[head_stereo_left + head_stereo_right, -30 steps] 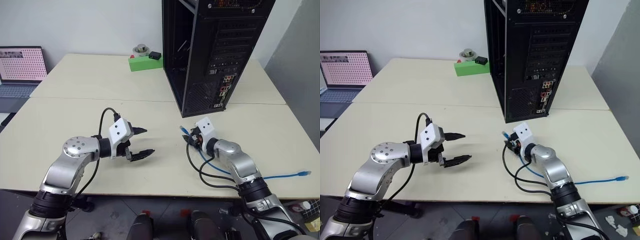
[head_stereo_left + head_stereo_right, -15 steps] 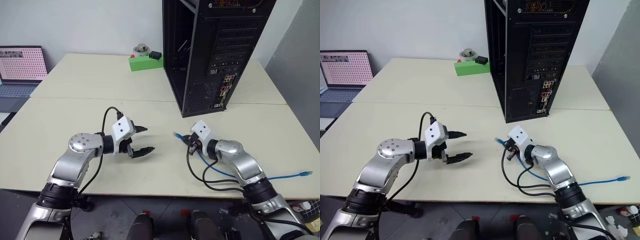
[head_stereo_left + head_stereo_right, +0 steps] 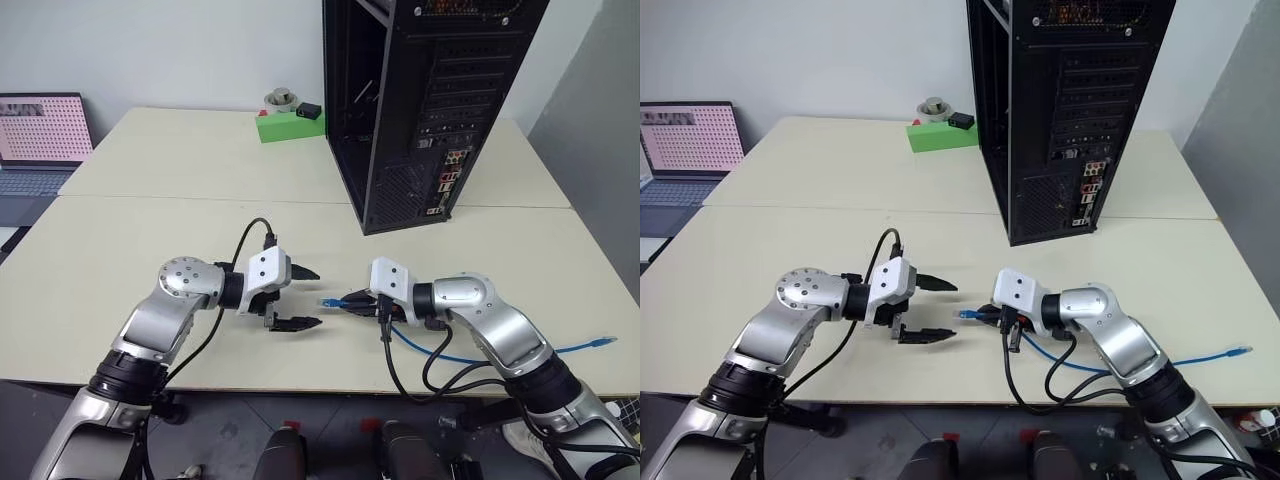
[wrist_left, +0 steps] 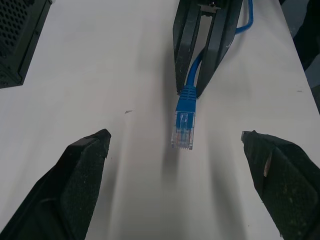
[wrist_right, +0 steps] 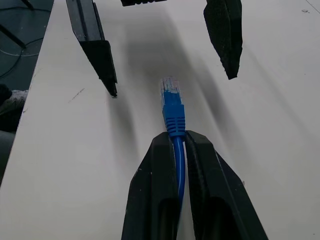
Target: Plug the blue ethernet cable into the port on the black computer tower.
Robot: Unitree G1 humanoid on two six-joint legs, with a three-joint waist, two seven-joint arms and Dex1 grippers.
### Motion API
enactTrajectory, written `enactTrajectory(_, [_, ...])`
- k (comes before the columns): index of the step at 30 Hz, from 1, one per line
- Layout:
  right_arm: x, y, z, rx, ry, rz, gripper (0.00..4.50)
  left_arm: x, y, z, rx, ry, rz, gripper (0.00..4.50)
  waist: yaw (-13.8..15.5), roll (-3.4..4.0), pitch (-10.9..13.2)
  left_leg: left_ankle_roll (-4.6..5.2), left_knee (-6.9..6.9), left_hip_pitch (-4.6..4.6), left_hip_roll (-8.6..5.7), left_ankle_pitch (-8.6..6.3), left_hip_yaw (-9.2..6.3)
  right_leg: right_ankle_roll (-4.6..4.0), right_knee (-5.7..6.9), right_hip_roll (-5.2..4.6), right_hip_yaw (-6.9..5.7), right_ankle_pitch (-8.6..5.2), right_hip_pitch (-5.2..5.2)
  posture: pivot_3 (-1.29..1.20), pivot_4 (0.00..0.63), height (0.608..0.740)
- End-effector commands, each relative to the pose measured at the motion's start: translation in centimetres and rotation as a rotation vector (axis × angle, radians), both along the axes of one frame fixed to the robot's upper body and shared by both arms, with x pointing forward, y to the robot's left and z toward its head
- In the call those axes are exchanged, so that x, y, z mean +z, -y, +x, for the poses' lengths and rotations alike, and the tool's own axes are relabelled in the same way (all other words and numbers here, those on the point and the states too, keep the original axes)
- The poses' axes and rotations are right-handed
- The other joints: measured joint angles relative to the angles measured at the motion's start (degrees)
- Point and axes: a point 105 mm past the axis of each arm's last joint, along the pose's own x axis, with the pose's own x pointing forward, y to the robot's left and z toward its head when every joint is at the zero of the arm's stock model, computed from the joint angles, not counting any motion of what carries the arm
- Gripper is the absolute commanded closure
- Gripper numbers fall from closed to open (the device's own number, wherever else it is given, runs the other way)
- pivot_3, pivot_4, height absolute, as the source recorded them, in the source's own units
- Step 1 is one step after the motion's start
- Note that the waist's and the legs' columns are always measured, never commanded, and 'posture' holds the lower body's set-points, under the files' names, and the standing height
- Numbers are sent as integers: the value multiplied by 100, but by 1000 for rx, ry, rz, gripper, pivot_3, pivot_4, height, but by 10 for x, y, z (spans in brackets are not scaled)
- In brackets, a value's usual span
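Cable plug (image 3: 331, 301) between facing claws

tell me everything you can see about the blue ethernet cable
The blue ethernet cable is a thin bright-blue cord. The right gripper is shut on it just behind a blue boot, so its clear plastic plug juts out above the table toward the open left gripper. The rest trails across the table to a second plug.

No text, label or number can be read; the laptop screen (image 3: 42, 128) shows an indistinct dotted pattern.
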Motion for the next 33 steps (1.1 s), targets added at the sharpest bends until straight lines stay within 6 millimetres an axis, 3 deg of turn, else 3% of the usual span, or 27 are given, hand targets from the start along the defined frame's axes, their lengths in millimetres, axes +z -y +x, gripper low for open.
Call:
enactTrajectory(1, [11,-5,-2,33,45,0,4477,3,2,2,-20,32,16,464,0,0,0,0,0,0,0,0,0,0,0,0,0,0,0,0,150,740])
enactTrajectory(20, [12,-8,-4,50,42,-11,4483,2,10,2,-38,36,3,4235,0,0,0,0,0,0,0,0,-1,0,2,0,-1,0,0,0,150,740])
enactTrajectory(26, [10,-8,-5,59,38,-26,4483,0,9,2,-37,46,2,4235,0,0,0,0,0,0,0,0,-1,0,2,0,-1,0,0,0,150,740])
enactTrajectory(28, [7,-5,-5,69,36,-44,3784,0,10,2,-38,58,-3,4235,0,0,0,0,0,0,0,0,-1,0,2,0,-1,0,0,0,150,740])
enactTrajectory(29, [7,-3,-6,74,34,-53,3705,0,10,2,-40,66,-8,4235,1,0,0,0,0,0,0,0,-1,0,2,0,-1,0,0,0,150,740])
enactTrajectory(33, [11,10,-7,67,25,-64,2590,0,13,1,-59,122,-22,4235,1,0,0,0,0,0,0,0,-1,0,1,0,-1,0,0,0,150,740])
